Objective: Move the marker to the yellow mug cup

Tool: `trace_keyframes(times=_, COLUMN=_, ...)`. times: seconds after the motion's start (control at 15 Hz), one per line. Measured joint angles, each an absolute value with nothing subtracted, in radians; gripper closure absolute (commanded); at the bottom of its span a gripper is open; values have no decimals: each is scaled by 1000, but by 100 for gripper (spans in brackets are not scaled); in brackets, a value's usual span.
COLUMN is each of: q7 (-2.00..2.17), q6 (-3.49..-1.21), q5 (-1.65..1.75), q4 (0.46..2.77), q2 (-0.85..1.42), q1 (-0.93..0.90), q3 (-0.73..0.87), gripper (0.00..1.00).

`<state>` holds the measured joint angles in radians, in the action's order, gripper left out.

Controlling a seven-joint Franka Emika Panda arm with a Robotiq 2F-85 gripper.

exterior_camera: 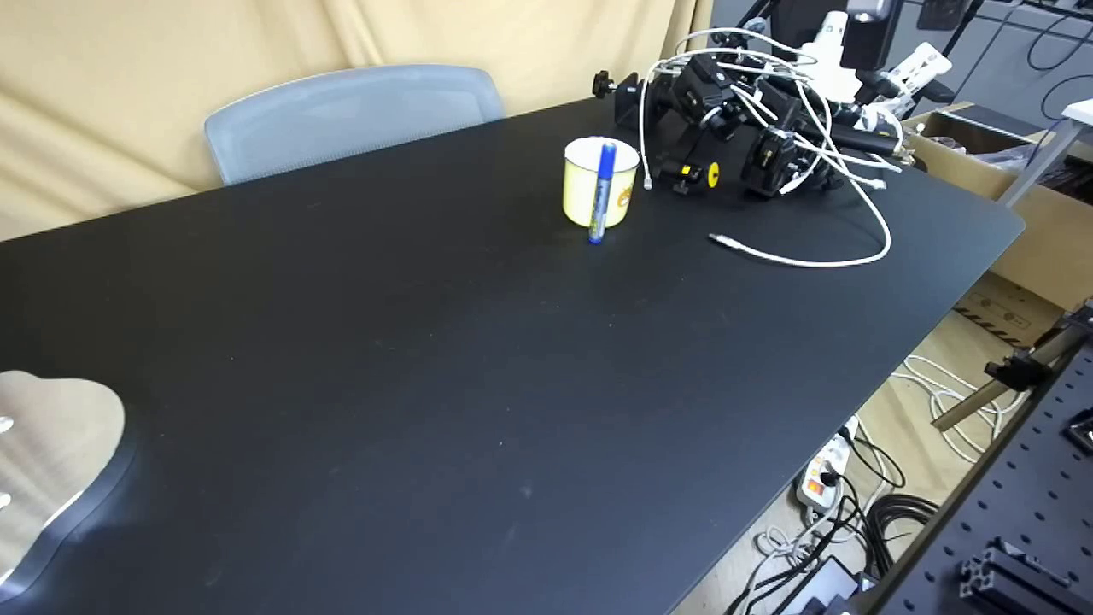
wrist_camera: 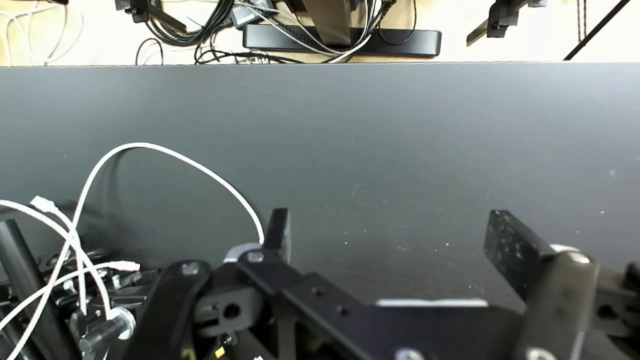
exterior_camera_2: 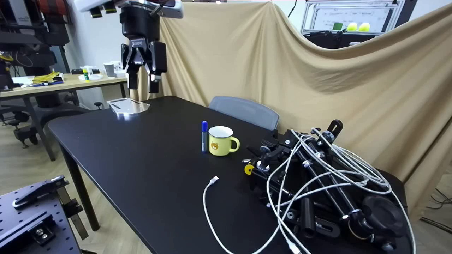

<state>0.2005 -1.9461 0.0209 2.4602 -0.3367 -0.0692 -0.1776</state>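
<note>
Only in an exterior view did the arm [exterior_camera_2: 172, 10] show, cut off at the top, along with the handle [exterior_camera_2: 238, 143] of the yellow mug cup [exterior_camera_2: 220, 145]; the marker [exterior_camera_2: 204, 139] stood upright on the table [exterior_camera_2: 152, 176] just left of the mug, though whether they touched was unclear. The metal plate [exterior_camera: 51, 444] was cut off at the near left in an exterior view, and in the wrist view a pale strip [wrist_camera: 432, 302] was too covered to identify. Pointing down, the gripper [exterior_camera_2: 143, 85] hung well above the table, its fingers [wrist_camera: 280, 232] apart.
</note>
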Motion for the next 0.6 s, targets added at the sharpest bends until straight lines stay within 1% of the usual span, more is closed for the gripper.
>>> trace_keyframes(times=0.6, q7=202, q6=-1967, q5=24, q4=2460, q2=-327, q1=-66, q3=-166, gripper=0)
